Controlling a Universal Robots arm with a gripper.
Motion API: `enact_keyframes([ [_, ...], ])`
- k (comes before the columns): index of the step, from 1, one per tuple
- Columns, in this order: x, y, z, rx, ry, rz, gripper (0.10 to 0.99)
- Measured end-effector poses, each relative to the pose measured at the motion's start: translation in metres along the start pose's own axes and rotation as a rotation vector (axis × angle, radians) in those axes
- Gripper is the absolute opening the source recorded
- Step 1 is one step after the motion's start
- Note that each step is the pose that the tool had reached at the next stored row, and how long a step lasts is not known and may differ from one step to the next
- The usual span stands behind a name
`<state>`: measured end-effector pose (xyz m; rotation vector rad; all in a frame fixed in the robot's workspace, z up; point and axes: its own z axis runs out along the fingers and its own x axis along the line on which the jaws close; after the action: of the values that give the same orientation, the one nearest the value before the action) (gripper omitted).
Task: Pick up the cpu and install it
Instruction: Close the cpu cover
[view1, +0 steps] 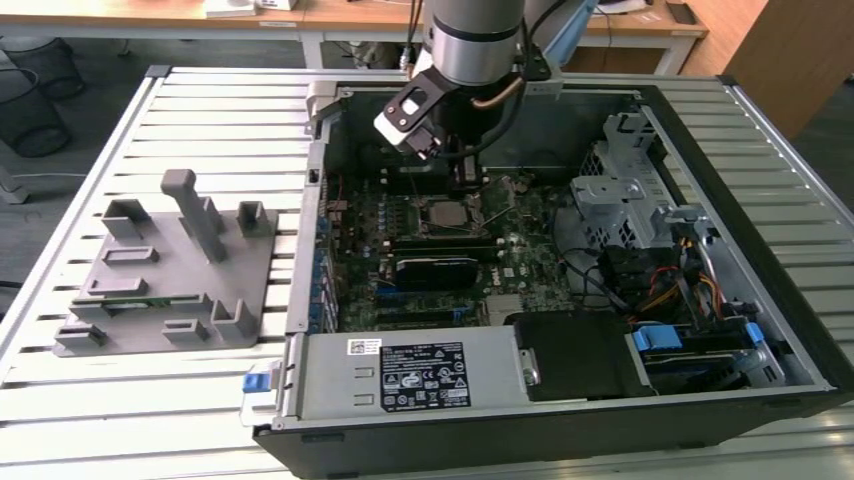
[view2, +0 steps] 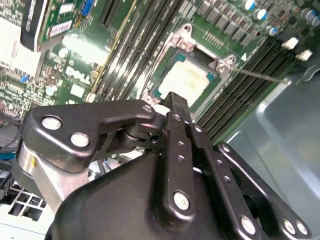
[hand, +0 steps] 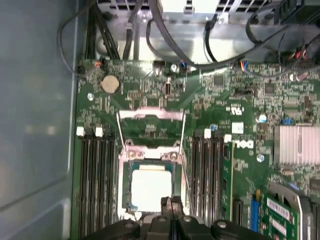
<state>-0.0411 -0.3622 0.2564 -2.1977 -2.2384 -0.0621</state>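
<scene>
On the slatted metal table (view1: 214, 110), a grey plastic fixture tray (view1: 160, 290) stands at the exterior view's left beside an open black computer case (view1: 534, 445) with a printed sticker (view1: 424, 372), whose green motherboard (view1: 534, 255) holds the shiny silver-grey square cpu (hand: 151, 187) in its metal-framed socket (hand: 150, 150), the black gripper (hand: 172, 201) just above, fingertips pressed together, empty.

Green motherboard (hand: 225, 90) inside a grey case, cpu (hand: 151, 186) lying flat in its socket, silver top exposed; hinged metal frame (hand: 151, 114) swung open beside it; black memory slots (hand: 95, 185) flanking both sides; gripper (hand: 171, 202), fingertips pressed together, just beside the cpu's edge; coin battery (hand: 110, 83), black cables (hand: 170, 42), finned heatsink (hand: 297, 145)
</scene>
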Motion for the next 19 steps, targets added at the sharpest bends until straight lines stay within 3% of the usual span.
enact_keyframes([
  [5,-0.0001,0.0051,0.0001,0.000,0.0001,0.000,0.106],
  [9,0.0001,0.0053,-0.0065,0.001,0.0000,0.000,0.106],
  [12,0.0001,0.0065,-0.0071,0.001,0.0002,0.000,0.106],
  [19,0.0000,0.0166,-0.0069,0.001,0.0001,0.000,0.106],
])
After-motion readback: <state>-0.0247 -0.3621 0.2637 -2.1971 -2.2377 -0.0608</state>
